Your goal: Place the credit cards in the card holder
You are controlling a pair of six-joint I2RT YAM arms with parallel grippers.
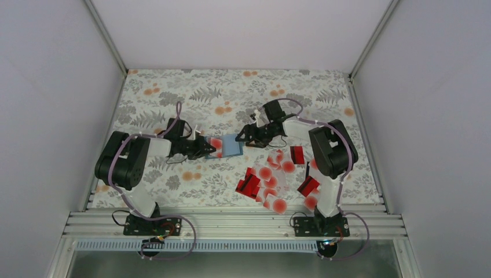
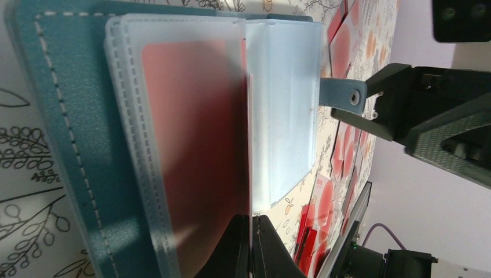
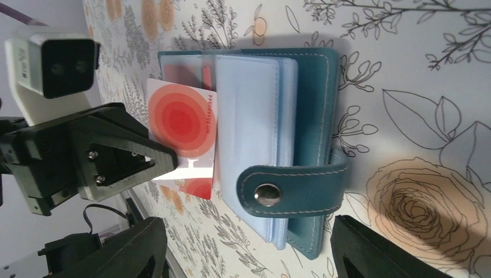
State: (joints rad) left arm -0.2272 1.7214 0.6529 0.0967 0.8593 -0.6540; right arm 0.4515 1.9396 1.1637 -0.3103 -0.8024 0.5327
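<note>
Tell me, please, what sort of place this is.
Probably a robot test cell: plain white walls box in a flowered tablecloth, and the left arm and right arm are bolted to an aluminium rail.

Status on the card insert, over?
Left pincer shut on red-dot card, edge at card holder sleeves. Right pincer open, straddling the strap. Nothing blocking.

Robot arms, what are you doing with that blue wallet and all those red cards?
The left gripper pinches a red-dot card, its edge at a clear sleeve of the open card holder. The right gripper hovers open at the holder's strap side. Many more cards lie loose on the tablecloth.
</note>
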